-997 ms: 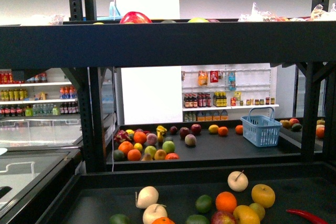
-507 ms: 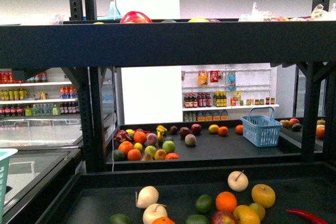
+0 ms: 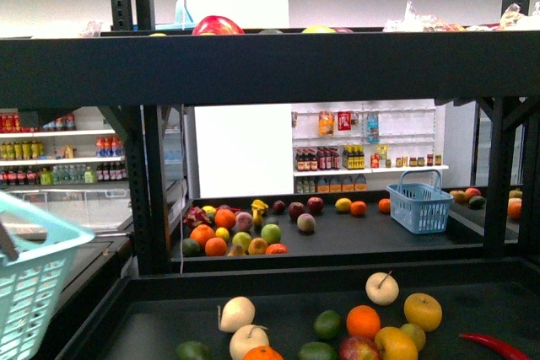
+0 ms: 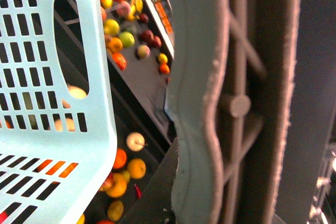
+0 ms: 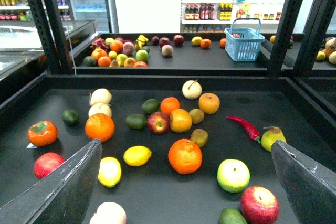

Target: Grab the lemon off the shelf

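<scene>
Right gripper (image 5: 186, 144) hangs wide open over a deck of the large black metal multi-tier shelf (image 3: 270, 69).
The yellow oval lemon (image 5: 137, 155) lies on that dark deck among loose fruit, near a big round orange (image 5: 185, 156). A pale blue slotted plastic basket (image 3: 34, 284) sits tilted at the robot's left. The left gripper clamps it.

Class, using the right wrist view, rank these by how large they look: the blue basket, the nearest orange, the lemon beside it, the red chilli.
1. blue basket, though farthest away
2. orange
3. lemon
4. red chilli, longer than the lemon but thinner
</scene>
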Controlling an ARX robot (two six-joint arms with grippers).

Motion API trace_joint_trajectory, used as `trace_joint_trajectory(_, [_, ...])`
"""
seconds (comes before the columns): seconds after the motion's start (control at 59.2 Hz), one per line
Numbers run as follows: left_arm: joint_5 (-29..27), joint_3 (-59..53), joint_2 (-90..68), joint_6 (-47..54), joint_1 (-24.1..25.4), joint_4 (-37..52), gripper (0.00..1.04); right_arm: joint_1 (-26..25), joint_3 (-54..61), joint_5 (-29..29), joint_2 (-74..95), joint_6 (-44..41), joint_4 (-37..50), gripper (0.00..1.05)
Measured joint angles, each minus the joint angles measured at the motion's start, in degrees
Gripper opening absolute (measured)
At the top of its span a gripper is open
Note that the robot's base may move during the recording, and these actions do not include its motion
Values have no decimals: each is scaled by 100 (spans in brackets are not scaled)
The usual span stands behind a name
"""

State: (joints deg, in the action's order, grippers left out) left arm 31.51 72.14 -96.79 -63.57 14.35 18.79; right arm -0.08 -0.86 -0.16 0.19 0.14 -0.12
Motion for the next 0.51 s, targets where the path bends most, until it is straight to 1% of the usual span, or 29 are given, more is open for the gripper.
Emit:
trace_joint_trajectory(0.101, [249, -125, 146, 129, -374, 15, 10, 0, 0, 0, 0, 0, 0, 97])
trace_joint_trajectory(0.22, [393, -223, 153, 168, -732, 149, 10, 0, 0, 0, 0, 0, 0, 97])
trace_joint_trajectory(0.507, [505, -221, -35, 271, -1578, 531, 10, 0, 0, 0, 0, 0, 0, 97])
